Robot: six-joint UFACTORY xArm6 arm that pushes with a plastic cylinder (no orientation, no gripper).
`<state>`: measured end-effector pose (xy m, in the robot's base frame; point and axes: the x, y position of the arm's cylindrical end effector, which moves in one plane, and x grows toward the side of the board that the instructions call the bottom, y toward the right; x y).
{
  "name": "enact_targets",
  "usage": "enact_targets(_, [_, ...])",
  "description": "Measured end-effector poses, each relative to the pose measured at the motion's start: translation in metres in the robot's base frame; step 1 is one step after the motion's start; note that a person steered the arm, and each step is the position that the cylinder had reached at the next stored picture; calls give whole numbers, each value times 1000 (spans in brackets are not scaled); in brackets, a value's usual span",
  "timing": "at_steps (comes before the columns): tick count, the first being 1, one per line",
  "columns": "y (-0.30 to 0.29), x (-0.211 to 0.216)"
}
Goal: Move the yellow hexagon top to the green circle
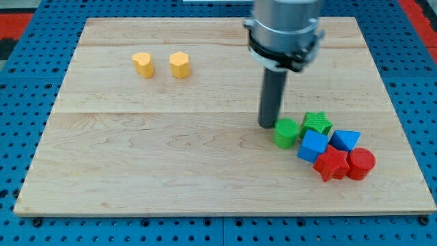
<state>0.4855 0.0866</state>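
Two yellow blocks stand at the board's upper left: one (143,64) to the left and a yellow hexagon-like block (179,64) just right of it; their exact shapes are hard to tell apart. The green circle (286,132) stands right of centre, at the left end of a cluster. My tip (267,125) touches the board just left of the green circle, almost against it, and far to the right and below the yellow blocks.
Right of the green circle sit a green star-like block (317,123), a blue cube (313,145), a blue triangle (345,139), a red star-like block (332,164) and a red cylinder (361,163). The wooden board (136,171) lies on a blue pegboard.
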Motion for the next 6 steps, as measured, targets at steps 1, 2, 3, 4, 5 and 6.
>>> enact_targets(1, [4,20])
enact_targets(2, [-27,-27])
enact_targets(3, [-117,-44])
enact_targets(4, [-186,-93])
enact_targets(5, [-182,-129])
enact_targets(6, [-200,-153])
